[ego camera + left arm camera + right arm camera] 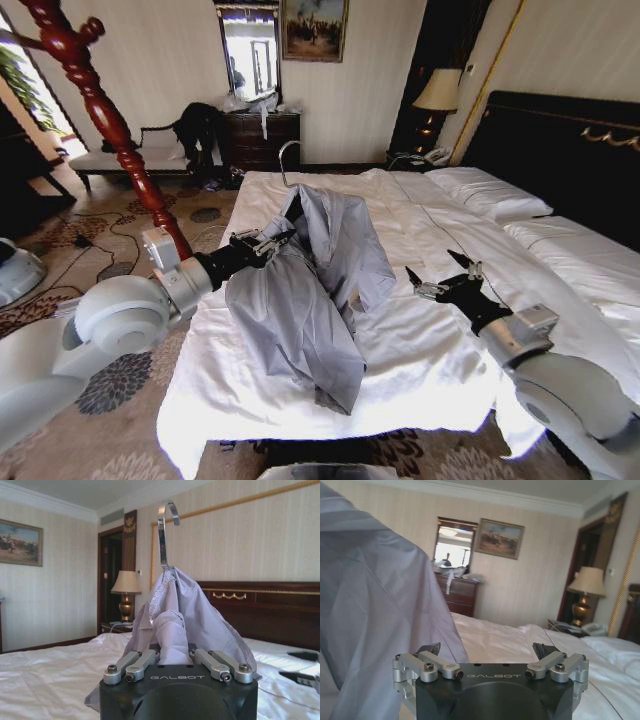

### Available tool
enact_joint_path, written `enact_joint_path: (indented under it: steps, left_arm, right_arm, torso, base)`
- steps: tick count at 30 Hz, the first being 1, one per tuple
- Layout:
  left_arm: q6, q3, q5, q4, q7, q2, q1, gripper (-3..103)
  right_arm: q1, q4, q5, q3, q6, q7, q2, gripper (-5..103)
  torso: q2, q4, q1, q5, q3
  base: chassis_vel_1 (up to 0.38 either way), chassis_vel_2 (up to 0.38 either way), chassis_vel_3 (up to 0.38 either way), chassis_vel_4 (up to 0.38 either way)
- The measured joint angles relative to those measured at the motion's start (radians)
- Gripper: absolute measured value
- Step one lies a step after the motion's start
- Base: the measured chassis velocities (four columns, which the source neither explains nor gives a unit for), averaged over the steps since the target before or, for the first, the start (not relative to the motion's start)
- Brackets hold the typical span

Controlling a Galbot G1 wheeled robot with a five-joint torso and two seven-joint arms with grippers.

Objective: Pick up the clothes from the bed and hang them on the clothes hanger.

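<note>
The clothes [310,290], a pale grey-blue shirt, hang draped over the clothes hanger, raised above the bed [430,370]. The hanger's silver hook [284,160] sticks out at the top; part of its black body shows in the shirt's opening just below. My left gripper [265,243] is shut on the shirt just below the collar. In the left wrist view, the fabric [180,610] is bunched between that gripper's [172,655] closed fingers, with the hook [165,535] above. My right gripper [432,268] hovers open over the duvet, right of the shirt. In the right wrist view, that gripper [487,650] has the shirt [370,605] close beside it.
A tall red-brown wooden pole [110,120] stands left of the bed, behind my left arm. A bench with a black garment [195,125] and a dresser [262,135] line the far wall. A lamp [438,90] and the black headboard [560,140] are at the right.
</note>
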Motion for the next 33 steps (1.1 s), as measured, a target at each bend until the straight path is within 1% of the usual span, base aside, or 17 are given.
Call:
enact_joint_path:
  steps: [1,2,3,5,6,7,10,11,13,14,19,27,33]
  left_arm:
    - [-0.005,-0.016,0.002,-0.002,-0.006,-0.007,0.019,19]
    - [-0.005,-0.016,0.002,-0.002,-0.006,-0.007,0.019,19]
    - [-0.009,-0.041,0.004,-0.006,-0.009,-0.014,0.048,19]
    - [-0.018,-0.082,0.029,-0.008,-0.012,-0.02,0.099,19]
    - [-0.028,-0.097,0.057,-0.006,-0.017,-0.026,0.12,19]
    - [-0.028,-0.097,0.057,-0.006,-0.017,-0.026,0.12,19]
    - [-0.042,-0.145,0.088,-0.009,-0.03,-0.044,0.178,19]
    - [-0.042,-0.145,0.088,-0.009,-0.03,-0.044,0.178,19]
    - [-0.045,-0.184,0.096,-0.022,-0.029,-0.056,0.231,19]
    - [-0.046,-0.195,0.099,-0.026,-0.029,-0.059,0.247,19]
    - [-0.047,-0.229,0.104,-0.037,-0.029,-0.076,0.294,19]
    - [-0.044,-0.332,0.123,-0.052,-0.029,-0.107,0.416,19]
    - [-0.037,-0.368,0.136,-0.052,-0.033,-0.111,0.452,19]
  right_arm:
    - [-0.012,0.003,-0.013,0.004,0.005,-0.009,0.031,100]
    - [-0.012,0.003,-0.013,0.004,0.005,-0.009,0.031,100]
    - [-0.028,0.003,-0.039,0.009,0.015,-0.024,0.063,100]
    - [-0.061,-0.015,-0.126,0.022,0.05,-0.073,0.113,100]
    - [-0.079,-0.031,-0.173,0.027,0.075,-0.102,0.138,100]
    - [-0.079,-0.031,-0.173,0.027,0.075,-0.102,0.138,100]
    - [-0.116,-0.049,-0.227,0.025,0.123,-0.158,0.2,100]
    - [-0.116,-0.049,-0.227,0.025,0.123,-0.158,0.2,100]
    - [-0.125,-0.054,-0.266,0.014,0.157,-0.192,0.243,100]
    - [-0.125,-0.054,-0.274,0.01,0.164,-0.2,0.256,100]
    - [-0.125,-0.053,-0.279,0.007,0.17,-0.205,0.264,100]
    - [-0.123,-0.052,-0.279,0.006,0.17,-0.205,0.261,100]
    - [-0.122,-0.051,-0.279,0.005,0.17,-0.205,0.259,100]
  torso:
    - [0.0,0.0001,0.0,-0.0002,0.0]
    - [0.0,0.0001,0.0,-0.0002,0.0]
    - [0.0,0.0002,0.0,-0.0003,0.0]
    - [0.0,0.0008,0.0,-0.0005,0.0]
    - [0.0,0.0008,0.0,-0.0003,0.0]
    - [0.0,0.0008,0.0,-0.0003,0.0]
    - [0.0,0.0001,0.0,-0.0003,0.0]
    - [0.0,0.0001,0.0,-0.0003,0.0]
    - [0.0,0.0008,0.0,-0.0003,0.0]
    - [0.0,0.0006,0.0,-0.0002,0.0]
    - [0.0,0.0006,0.0,-0.0004,0.0]
    - [0.0,0.0005,0.0,-0.0003,0.0]
    - [0.0,0.0006,0.0,-0.0003,0.0]
  base:
    - [0.0,0.0,0.0,0.0]
    - [0.0,0.0,0.0,0.0]
    - [0.0,0.0,0.0,0.0]
    - [0.0,0.0,0.0,0.0]
    - [0.0,0.0,0.0,0.0]
    - [0.0,0.0,0.0,0.0]
    - [0.0,0.0,0.0,0.0]
    - [0.0,0.0,0.0,0.0]
    - [0.0,0.0,0.0,0.0]
    - [0.0,0.0,0.0,0.0]
    - [0.0,0.0,0.0,0.0]
    - [0.0,0.0,0.0,0.0]
    - [0.0,0.0,0.0,0.0]
